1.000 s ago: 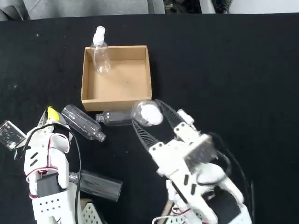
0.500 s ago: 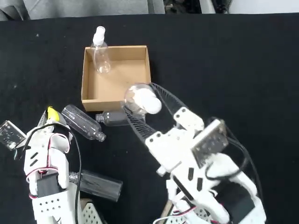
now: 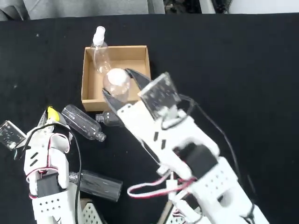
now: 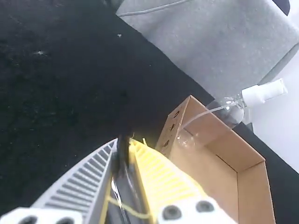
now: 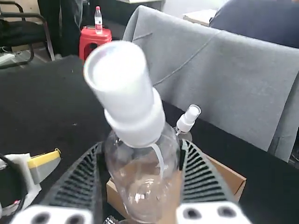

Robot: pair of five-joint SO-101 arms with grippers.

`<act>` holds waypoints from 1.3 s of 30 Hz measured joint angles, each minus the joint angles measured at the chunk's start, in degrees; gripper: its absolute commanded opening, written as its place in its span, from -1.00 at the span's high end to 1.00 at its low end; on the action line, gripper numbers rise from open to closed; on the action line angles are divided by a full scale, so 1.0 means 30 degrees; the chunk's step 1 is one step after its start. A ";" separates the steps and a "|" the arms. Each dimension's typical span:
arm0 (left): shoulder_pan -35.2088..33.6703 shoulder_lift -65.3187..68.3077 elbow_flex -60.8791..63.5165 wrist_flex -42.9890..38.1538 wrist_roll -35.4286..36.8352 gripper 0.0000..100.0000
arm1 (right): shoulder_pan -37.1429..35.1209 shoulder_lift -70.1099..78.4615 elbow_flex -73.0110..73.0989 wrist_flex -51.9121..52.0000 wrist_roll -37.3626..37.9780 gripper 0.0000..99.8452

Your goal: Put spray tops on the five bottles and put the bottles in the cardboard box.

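Clear bottle (image 3: 116, 80) in right tool (image 5: 141, 145)

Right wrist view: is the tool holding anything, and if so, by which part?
Yes. The right tool holds a clear bottle with a white spray top on it. Its fingers clamp the sides of the bottle's body, below the neck.

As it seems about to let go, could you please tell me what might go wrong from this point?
1. The right gripper holds the capped bottle tilted above the cardboard box; released like this, it may strike the leaning bottle in the far corner.
2. An uncapped bottle lies by the box's front wall, partly under the arm, which might sweep it when retreating.
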 measured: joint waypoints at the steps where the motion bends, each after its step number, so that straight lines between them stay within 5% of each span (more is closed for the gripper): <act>1: 0.0000 0.0000 0.0000 0.0000 0.0000 0.94 | 0.0000 0.0557 0.0000 -0.0440 0.0000 0.88; 13: 0.0000 0.0000 0.0000 0.0000 0.0000 0.94 | 0.0000 0.6535 0.0000 -0.5890 0.0000 0.88; 29: 0.0000 0.0000 0.0000 0.0000 -0.0029 0.94 | 0.0000 1.4447 -0.5158 -0.6652 0.0000 0.88; 39: 0.0029 0.0000 0.0000 0.0527 -0.1524 0.94 | 0.0850 1.8227 -0.5626 -1.0462 -0.1612 0.87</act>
